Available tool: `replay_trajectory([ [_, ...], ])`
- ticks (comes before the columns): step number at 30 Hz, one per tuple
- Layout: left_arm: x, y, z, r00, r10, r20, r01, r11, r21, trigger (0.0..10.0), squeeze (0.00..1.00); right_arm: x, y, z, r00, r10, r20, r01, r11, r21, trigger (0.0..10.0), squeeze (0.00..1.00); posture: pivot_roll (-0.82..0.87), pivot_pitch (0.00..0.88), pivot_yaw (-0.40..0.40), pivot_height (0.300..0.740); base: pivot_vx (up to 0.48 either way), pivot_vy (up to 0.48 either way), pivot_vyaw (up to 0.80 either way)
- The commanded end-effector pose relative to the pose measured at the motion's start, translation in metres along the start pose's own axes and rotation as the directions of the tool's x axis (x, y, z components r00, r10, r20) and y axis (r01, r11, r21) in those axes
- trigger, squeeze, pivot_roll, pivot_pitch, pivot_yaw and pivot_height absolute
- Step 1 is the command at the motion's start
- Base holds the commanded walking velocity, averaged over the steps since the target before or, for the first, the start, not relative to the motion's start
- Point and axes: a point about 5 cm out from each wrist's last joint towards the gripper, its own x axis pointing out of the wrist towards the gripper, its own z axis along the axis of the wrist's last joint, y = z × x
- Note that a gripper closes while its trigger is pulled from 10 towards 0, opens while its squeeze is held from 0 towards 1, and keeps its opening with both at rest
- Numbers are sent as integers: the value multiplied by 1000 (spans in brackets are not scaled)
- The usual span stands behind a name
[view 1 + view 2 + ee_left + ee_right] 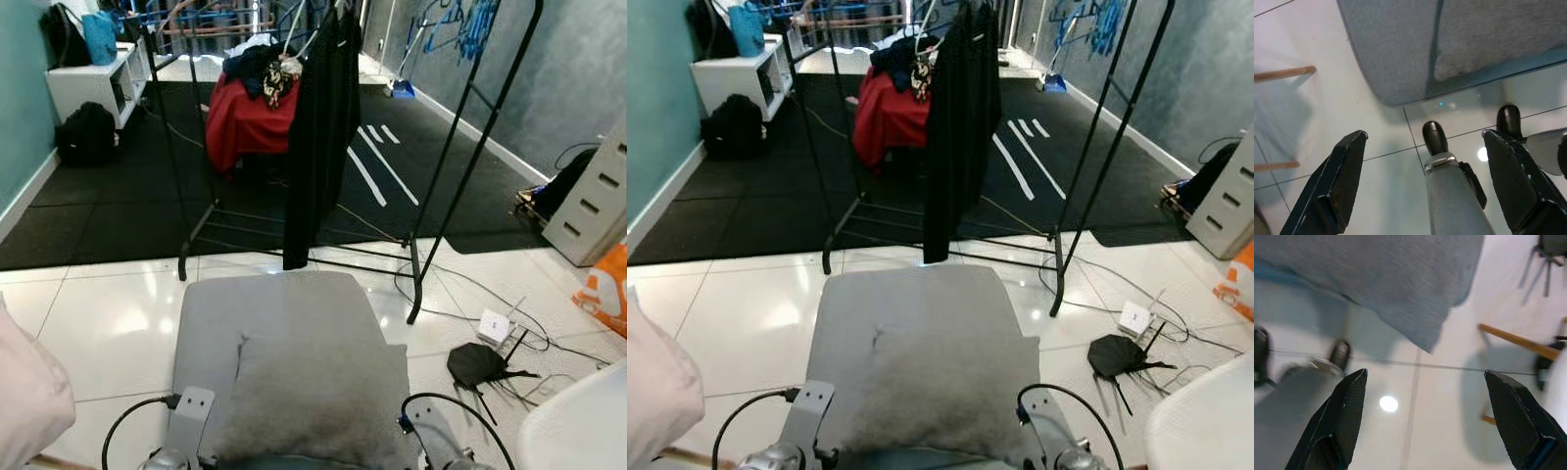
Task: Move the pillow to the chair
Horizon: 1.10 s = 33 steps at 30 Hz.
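Resting on the chair point(274, 313), pillow point(323, 397); both hands spread.

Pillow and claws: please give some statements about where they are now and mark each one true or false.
1. The grey pillow lies on the grey chair seat. True.
2. The left claw is shut on the pillow. False: its fingers are spread apart over the white tiled floor, holding nothing.
3. The right claw is open. True.
4. A red garment hangs at the front of the clothes rack. False: the black garment hangs there.
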Motion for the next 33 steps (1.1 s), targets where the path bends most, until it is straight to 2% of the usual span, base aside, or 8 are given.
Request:
replay_trajectory([
  [1,0,4,-7,1000,20,-17,-19,1000,2,10000,0,0,1,-2,1000,6,18,-7,999,47,10000,0,-93,37,-67,733,0,0,0],
  [7,0,6,-6,998,56,-7,-56,998,-2,10000,0,0,1,-5,1000,-21,19,18,988,151,10000,0,-95,40,-65,718,0,0,0],
  [18,0,7,-6,997,74,-2,-74,997,5,10000,0,0,2,-6,999,-32,29,25,974,225,10000,0,-93,43,-64,683,0,0,0],
  [20,0,7,-6,997,76,-1,-76,997,5,10000,0,0,3,-6,999,-35,34,26,967,252,10000,0,-93,43,-63,678,0,0,0],
  [22,0,7,-6,997,79,1,-79,997,5,10000,0,0,4,-7,998,-43,46,25,944,329,10000,0,-95,43,-60,668,0,0,0],
  [25,0,7,-5,997,82,4,-82,997,4,10000,0,0,4,-8,997,-52,53,28,927,373,10000,0,-95,43,-60,658,0,0,0],
  [30,0,7,-5,996,86,7,-86,996,3,10000,0,0,4,-8,997,-61,55,35,922,386,10000,0,-93,43,-62,648,0,0,0],
  [33,0,8,-5,996,93,14,-93,996,0,10000,0,0,4,-8,995,-72,69,36,904,426,10000,0,-91,41,-61,638,0,0,0],
])
